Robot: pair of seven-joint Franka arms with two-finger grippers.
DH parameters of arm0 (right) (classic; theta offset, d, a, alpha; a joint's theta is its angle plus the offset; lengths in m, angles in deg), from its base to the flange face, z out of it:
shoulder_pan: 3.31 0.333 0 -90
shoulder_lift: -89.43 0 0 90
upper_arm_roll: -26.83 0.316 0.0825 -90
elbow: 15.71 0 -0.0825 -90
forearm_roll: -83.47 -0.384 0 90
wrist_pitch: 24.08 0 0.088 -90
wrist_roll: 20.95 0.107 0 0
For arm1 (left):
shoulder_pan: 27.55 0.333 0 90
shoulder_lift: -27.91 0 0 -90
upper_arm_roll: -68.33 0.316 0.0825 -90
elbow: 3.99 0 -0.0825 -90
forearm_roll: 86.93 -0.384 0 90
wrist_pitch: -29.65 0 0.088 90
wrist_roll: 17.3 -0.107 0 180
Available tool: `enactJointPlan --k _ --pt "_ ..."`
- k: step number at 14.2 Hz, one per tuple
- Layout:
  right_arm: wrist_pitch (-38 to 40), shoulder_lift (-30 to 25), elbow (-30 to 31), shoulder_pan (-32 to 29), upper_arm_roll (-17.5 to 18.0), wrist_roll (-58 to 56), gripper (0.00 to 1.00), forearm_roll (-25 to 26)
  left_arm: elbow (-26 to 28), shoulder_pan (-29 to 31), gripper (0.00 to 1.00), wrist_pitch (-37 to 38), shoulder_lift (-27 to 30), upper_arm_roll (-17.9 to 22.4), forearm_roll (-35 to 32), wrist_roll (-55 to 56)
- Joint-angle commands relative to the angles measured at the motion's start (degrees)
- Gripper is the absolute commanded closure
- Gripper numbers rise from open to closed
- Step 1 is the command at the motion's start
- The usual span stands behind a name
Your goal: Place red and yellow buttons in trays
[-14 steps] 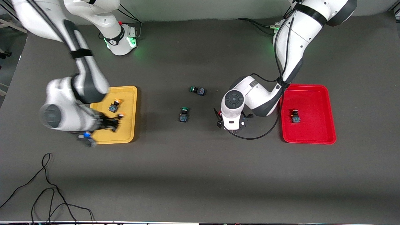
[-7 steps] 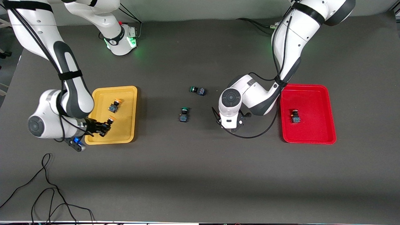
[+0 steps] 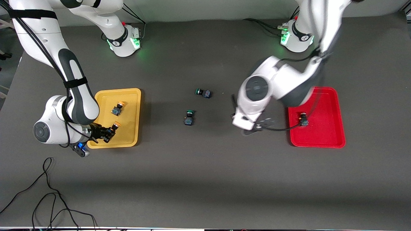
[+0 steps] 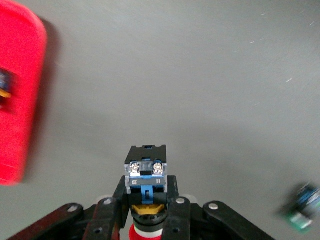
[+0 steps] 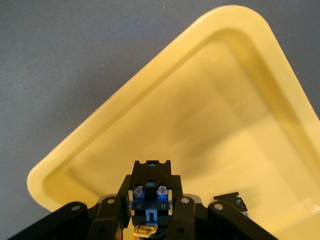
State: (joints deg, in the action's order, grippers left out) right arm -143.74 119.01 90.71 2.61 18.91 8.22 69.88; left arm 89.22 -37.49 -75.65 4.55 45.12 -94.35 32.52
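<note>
My right gripper (image 3: 106, 132) is shut on a yellow-capped button (image 3: 114, 125), low over the near corner of the yellow tray (image 3: 131, 96). The right wrist view shows that button (image 5: 150, 192) between the jaws above the tray floor (image 5: 200, 115). A second yellow button (image 3: 117, 108) lies in that tray. My left gripper (image 3: 255, 126) is shut on a red-capped button (image 4: 146, 172) and is up over the table beside the red tray (image 3: 324, 134). Another red button (image 3: 303, 119) lies in the red tray.
Two green-capped buttons (image 3: 203, 92) (image 3: 189, 117) lie on the dark table between the trays; one shows in the left wrist view (image 4: 303, 204). Loose black cables (image 3: 48, 192) lie near the front edge at the right arm's end.
My left arm has risen and swung toward the red tray with the red button. My right gripper has carried the yellow button to the yellow tray's near corner and settled there.
</note>
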Motion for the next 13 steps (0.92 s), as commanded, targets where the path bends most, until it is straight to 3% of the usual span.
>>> enactJointPlan --k 1,2,3,4,5,8,11,12,13 --pt "-0.8 0.6 -0.6 0.3 -0.3 0.9 0.69 -1.5 15.5 11.7 1.0 -1.0 12.2 -0.3 3.1 -19.6" --pt "-0.8 0.7 -0.6 0.3 -0.3 0.9 0.64 -1.5 18.8 15.4 1.0 -1.1 14.6 0.0 3.1 -26.6" --pt "-0.8 0.7 -0.6 0.3 -0.3 0.9 0.48 -1.5 20.6 18.8 1.0 -1.3 15.4 0.2 2.9 -32.2" --pt "-0.9 0.7 -0.6 0.3 -0.3 0.9 0.08 -1.5 21.6 22.0 1.0 -2.1 15.4 0.2 2.2 -36.2" --pt "-1.0 0.5 -0.6 0.2 -0.3 0.7 0.0 -1.4 23.5 24.8 1.0 -5.0 15.1 0.2 1.0 -39.7" --pt "0.1 -2.7 -0.7 0.4 -0.3 0.0 0.0 -1.3 33.0 30.6 1.0 -21.5 12.2 0.3 -5.3 -42.4" --pt "5.0 -9.4 -1.0 0.5 -0.3 -0.6 0.0 -0.4 36.0 35.1 0.99 -31.7 5.5 0.5 -12.4 -42.4" --pt "6.2 -12.0 -1.0 0.6 -0.3 -0.6 0.0 0.7 35.9 36.0 0.93 -32.7 4.3 0.5 -13.2 -42.4" --pt "8.1 -14.4 -1.0 0.7 -0.3 -0.7 0.0 2.1 35.6 36.2 0.67 -32.8 3.6 0.5 -13.4 -42.5"
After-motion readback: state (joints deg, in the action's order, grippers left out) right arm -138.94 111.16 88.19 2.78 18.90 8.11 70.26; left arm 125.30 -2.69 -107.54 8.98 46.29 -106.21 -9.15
